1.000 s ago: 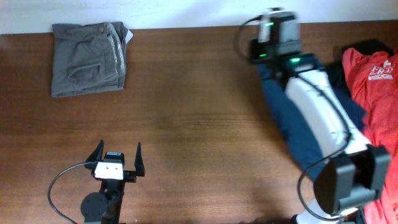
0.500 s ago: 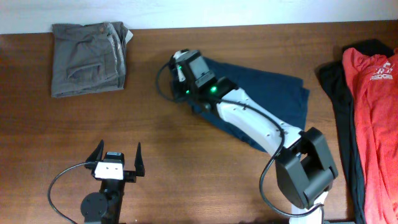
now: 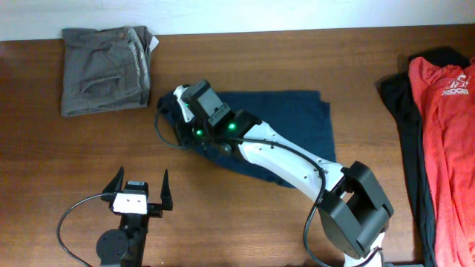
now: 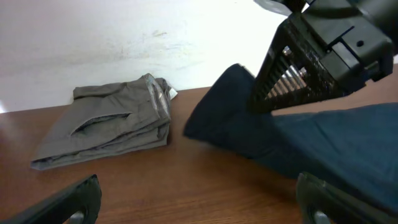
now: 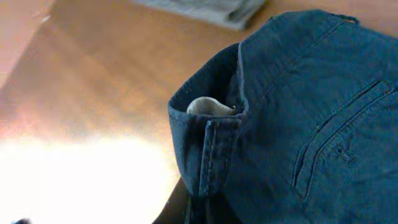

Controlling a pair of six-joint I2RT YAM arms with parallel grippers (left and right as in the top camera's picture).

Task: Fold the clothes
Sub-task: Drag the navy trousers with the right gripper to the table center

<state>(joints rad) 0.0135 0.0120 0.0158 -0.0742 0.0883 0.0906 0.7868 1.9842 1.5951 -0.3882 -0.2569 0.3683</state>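
The dark navy blue garment [image 3: 297, 122] lies spread across the middle of the table, partly under my right arm. My right gripper [image 3: 177, 117] is at its left end, shut on the waistband, which bunches up in the right wrist view [image 5: 211, 130] above the jaws [image 5: 211, 208]. The garment also shows in the left wrist view [image 4: 323, 143]. My left gripper [image 3: 141, 184] is open and empty near the front edge, its fingers wide apart [image 4: 199, 199]. Folded grey-olive trousers [image 3: 107, 68] lie at the back left. A red printed T-shirt [image 3: 445, 133] lies over a black garment [image 3: 404, 119] at the right.
The brown wooden table [image 3: 260, 59] ends at a white wall at the back. My right arm [image 3: 282, 152] stretches from the front right across the navy garment. The folded trousers also show in the left wrist view [image 4: 106, 127].
My right gripper has pulled the navy garment from the right side leftward to the middle of the table. The left arm has not moved.
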